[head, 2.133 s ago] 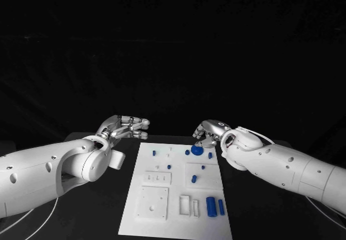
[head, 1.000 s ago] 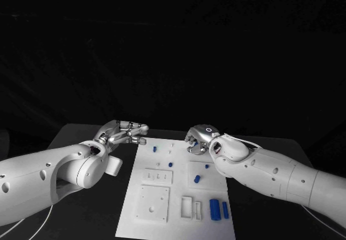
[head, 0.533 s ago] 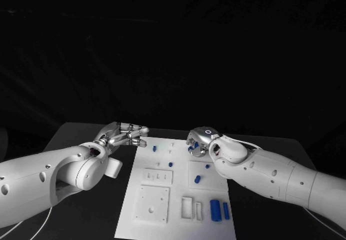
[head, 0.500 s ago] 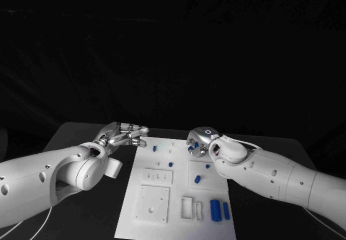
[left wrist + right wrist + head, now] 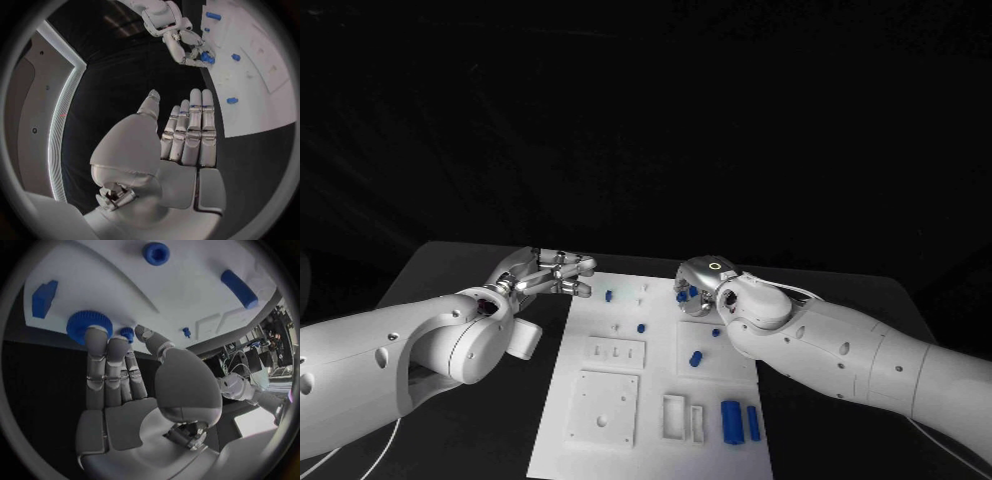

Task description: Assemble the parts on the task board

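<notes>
Two silver hands frame the far end of the white task board [image 5: 625,400], and the right hand [image 5: 701,285] is the one at work. About two seconds earlier a round blue toothed gear [image 5: 89,325] lay in plain sight just in front of this hand; the hand has since closed in over it, and in the head view the gear is now largely tucked beneath the hand.

In the right wrist view the fingertips [image 5: 94,335] rest on the gear's rim at the board's edge. A small blue peg [image 5: 127,333] sits between those fingertips and the thumb. The fingers are curled and close together, the thumb angled in toward them. Whether the gear is truly pinched or merely touched cannot be told from these views.

Off the board's far corner, the left hand [image 5: 548,272] hovers, little changed over the same stretch. Its fingers lie side by side and extended, thumb apart, with nothing in them.

Other blue parts wait well short of either hand's fingertips, among them a large cylinder [image 5: 731,420] at the board's near end.

Contact with the gear suggests a pickup is beginning; assembly itself looks barely begun.
</notes>
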Controlling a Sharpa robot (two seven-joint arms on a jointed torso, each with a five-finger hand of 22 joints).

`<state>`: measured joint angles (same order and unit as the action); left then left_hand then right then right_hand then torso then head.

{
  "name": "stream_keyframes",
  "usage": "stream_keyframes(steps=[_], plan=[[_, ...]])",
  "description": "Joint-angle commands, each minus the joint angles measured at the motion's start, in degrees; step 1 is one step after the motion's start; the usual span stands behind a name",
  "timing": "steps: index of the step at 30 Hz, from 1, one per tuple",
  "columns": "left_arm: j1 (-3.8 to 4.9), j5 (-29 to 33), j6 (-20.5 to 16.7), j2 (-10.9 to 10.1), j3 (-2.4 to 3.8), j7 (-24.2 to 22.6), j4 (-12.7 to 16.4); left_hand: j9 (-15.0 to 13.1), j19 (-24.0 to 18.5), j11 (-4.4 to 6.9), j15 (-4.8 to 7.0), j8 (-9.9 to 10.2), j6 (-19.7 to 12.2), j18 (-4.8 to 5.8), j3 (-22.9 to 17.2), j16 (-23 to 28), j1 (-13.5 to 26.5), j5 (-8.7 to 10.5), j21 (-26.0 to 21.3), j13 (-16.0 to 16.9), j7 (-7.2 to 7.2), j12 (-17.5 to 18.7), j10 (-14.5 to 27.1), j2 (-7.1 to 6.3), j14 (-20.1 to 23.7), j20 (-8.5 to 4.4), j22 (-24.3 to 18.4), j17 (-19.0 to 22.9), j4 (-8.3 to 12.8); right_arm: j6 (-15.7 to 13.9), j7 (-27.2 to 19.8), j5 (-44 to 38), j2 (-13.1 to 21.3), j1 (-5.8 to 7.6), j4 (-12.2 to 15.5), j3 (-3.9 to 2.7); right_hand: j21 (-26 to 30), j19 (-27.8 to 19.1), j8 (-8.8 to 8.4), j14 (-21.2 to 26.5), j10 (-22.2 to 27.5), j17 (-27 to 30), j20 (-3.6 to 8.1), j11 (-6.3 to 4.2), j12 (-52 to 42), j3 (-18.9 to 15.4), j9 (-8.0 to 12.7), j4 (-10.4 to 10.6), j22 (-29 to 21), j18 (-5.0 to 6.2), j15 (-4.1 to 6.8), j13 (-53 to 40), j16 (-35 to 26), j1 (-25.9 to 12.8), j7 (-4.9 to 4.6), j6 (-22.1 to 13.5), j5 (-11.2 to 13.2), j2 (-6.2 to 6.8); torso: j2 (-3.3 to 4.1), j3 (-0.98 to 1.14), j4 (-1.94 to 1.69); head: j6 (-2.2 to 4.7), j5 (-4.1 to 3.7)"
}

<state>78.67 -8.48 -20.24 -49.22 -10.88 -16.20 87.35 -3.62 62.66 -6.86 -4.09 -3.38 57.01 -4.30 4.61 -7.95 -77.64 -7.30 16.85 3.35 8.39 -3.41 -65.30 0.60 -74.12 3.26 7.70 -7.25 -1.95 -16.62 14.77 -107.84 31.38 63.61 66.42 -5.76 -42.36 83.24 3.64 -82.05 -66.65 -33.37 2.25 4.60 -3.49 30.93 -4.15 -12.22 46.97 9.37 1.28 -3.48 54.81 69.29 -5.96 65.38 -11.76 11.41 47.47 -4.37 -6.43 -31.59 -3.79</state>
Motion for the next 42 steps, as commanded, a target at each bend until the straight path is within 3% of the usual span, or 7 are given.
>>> stream_keyframes(steps=[1, 7, 21, 31, 34, 38, 42], plan=[[0.08, -0.33, 1.08, 0.12, 0.06, -0.05, 0.07, -0.09, -0.40, 0.01, -0.02, -0.21, -0.21, 0.57, -0.29, -0.24, 0.60, 0.08, 0.40, 0.06, 0.20, -0.07, 0.55, -0.03, 0.24, -0.07, 0.07, -0.08, 0.20, 1.18, 0.61, -1.24, -0.10, -0.10, -0.17, -0.02, 0.49, 0.59, -0.01, 0.13, -0.69, 0.08, 0.04, -0.19, 0.15, 1.00, -0.07, -0.11, 0.33, 0.56, -0.22, 0.03, 0.39, 0.64, -0.21, 0.47, 0.73, -0.57, 0.26, -0.09, -0.05, 0.05, -0.04], [0.08, -0.34, 1.15, 0.10, 0.06, 0.07, 0.02, -0.08, -0.43, 0.00, -0.03, -0.20, -0.28, 0.53, -0.35, -0.32, 0.68, 0.10, 0.53, 0.06, 0.23, -0.09, 0.63, -0.05, 0.25, -0.05, 0.05, -0.08, 0.14, 1.32, 0.92, -1.80, -0.06, -0.15, -0.23, -0.02, 0.37, 0.62, 0.00, 0.18, -3.02, 0.05, 0.46, -0.81, 0.15, 4.67, -0.23, -0.93, 1.60, 0.02, 0.17, -0.01, 0.53, 1.41, 0.05, 1.84, 3.30, -2.10, 0.45, -0.19, -0.07, 0.10, -0.10], [0.08, -0.48, 1.33, 0.19, 0.06, 0.31, -0.13, -0.08, -0.44, -0.01, -0.03, -0.20, -0.28, 0.53, -0.36, -0.33, 0.69, 0.11, 0.55, 0.06, 0.23, -0.08, 0.65, -0.06, 0.25, -0.05, 0.04, -0.08, 0.13, -1.44, 1.61, -2.09, -0.12, -0.29, 0.15, -0.02, -0.66, 0.54, 0.09, 0.16, -9.77, -0.14, 1.85, -2.82, 0.05, 5.30, -1.64, -2.18, 4.30, -1.71, 1.61, -0.31, 0.32, 2.98, 1.12, 5.98, 6.78, -5.77, 0.82, -0.36, -0.05, 0.33, -0.13], [0.10, -0.64, 1.27, 0.16, 0.06, 0.53, -0.42, -0.09, -0.50, -0.04, -0.04, -0.22, -0.27, 0.50, -0.46, -0.39, 0.57, 0.10, 0.71, 0.06, 0.24, -0.09, 0.77, -0.09, 0.28, -0.04, -0.02, -0.07, 0.21, -4.79, 4.38, -2.68, 0.24, -0.14, 3.05, -0.19, -0.05, 0.72, 0.01, 0.05, -10.33, -0.79, 2.28, -3.02, 0.06, 5.47, -2.74, -2.89, 7.06, -2.34, 1.86, -0.30, -0.09, 2.58, 1.31, 6.44, 6.60, -5.84, 0.97, -0.56, -0.18, 0.84, -0.16], [0.14, -0.67, 1.21, 0.15, 0.06, 0.57, -0.44, -0.09, -0.48, -0.04, -0.03, -0.22, -0.27, 0.49, -0.48, -0.42, 0.55, 0.09, 0.75, 0.06, 0.24, -0.08, 0.82, -0.07, 0.24, -0.05, -0.02, -0.08, 0.24, -5.70, 5.15, -2.92, -0.46, 0.00, 2.99, -0.26, 0.04, 0.61, 0.01, 0.03, -10.33, -0.84, 2.20, -2.97, 0.04, 5.84, -2.75, -2.90, 7.86, -2.45, 1.77, -0.28, -0.19, 2.69, 1.32, 6.59, 6.92, -5.57, 1.03, -0.59, -0.17, 0.85, 0.15], [0.18, -0.72, 1.21, 0.23, 0.06, 0.59, -0.47, -0.09, -0.48, -0.04, -0.03, -0.22, -0.27, 0.49, -0.48, -0.42, 0.55, 0.09, 0.75, 0.06, 0.24, -0.08, 0.82, -0.07, 0.24, -0.05, -0.02, -0.08, 0.24, -6.80, 6.22, -3.21, -1.76, 0.09, 2.61, -0.30, 0.25, 0.61, 0.03, 0.00, -10.34, -0.82, 2.21, -2.99, 0.05, 6.01, -2.73, -2.84, 8.23, -2.45, 1.78, -0.28, -0.27, 2.71, 1.35, 6.61, 6.97, -5.44, 1.19, -0.59, -0.28, 1.00, -0.10], [0.21, -0.75, 1.26, 0.46, 0.07, 0.53, -0.49, -0.09, -0.48, -0.04, -0.03, -0.22, -0.27, 0.49, -0.48, -0.42, 0.55, 0.09, 0.75, 0.06, 0.24, -0.08, 0.82, -0.07, 0.24, -0.05, -0.02, -0.08, 0.24, -7.83, 7.12, -3.65, -3.24, 0.13, 1.87, -0.32, 0.67, 0.81, 0.02, -0.03, -10.41, -0.84, 2.21, -3.01, 0.06, 6.03, -2.68, -2.68, 9.45, -2.48, 1.79, -0.28, -0.33, 2.76, 1.37, 6.74, 6.33, -5.14, 1.20, -0.75, -0.44, 0.97, -0.18]])
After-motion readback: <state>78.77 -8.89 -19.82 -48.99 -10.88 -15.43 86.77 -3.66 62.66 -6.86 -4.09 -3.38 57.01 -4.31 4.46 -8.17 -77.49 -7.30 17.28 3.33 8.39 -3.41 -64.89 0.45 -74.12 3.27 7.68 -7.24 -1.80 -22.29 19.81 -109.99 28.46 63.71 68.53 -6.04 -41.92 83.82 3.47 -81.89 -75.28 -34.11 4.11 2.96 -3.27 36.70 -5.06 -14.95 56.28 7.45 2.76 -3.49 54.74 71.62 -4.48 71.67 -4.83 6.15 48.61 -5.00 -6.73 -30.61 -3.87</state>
